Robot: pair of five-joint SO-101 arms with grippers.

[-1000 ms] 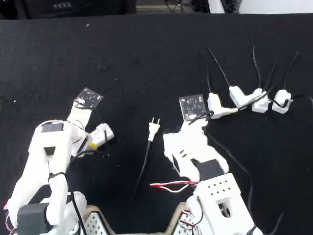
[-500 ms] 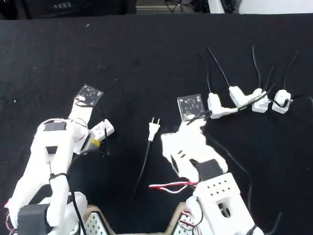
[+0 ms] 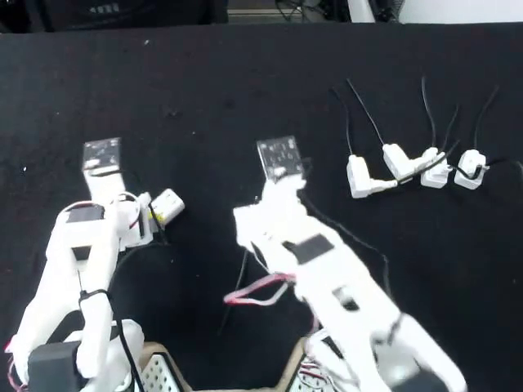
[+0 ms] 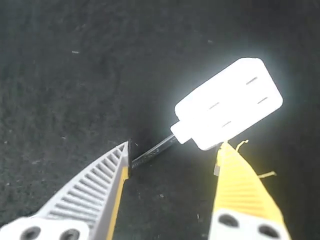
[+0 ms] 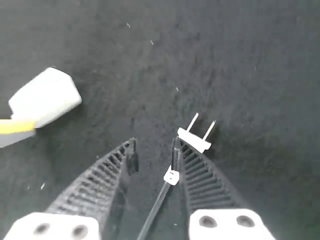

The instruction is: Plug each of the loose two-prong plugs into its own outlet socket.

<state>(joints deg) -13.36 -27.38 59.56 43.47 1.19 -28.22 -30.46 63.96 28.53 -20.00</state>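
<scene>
Our right gripper (image 5: 153,150), jaws apart, straddles the cord (image 5: 160,200) just behind the two-prong plug (image 5: 195,140). We should close squarely near the plug body, keeping it level toward the outlet socket (image 3: 167,206), left of centre in the high view.

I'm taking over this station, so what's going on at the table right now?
Two robot arms are working on joining a loose plug to a socket. The right gripper is open over the two-prong plug, with the cord running between its fingers. The left gripper, also open, sits at the white socket, which lies just past its fingertips. Nothing is gripped yet, and the plug is not in.
</scene>
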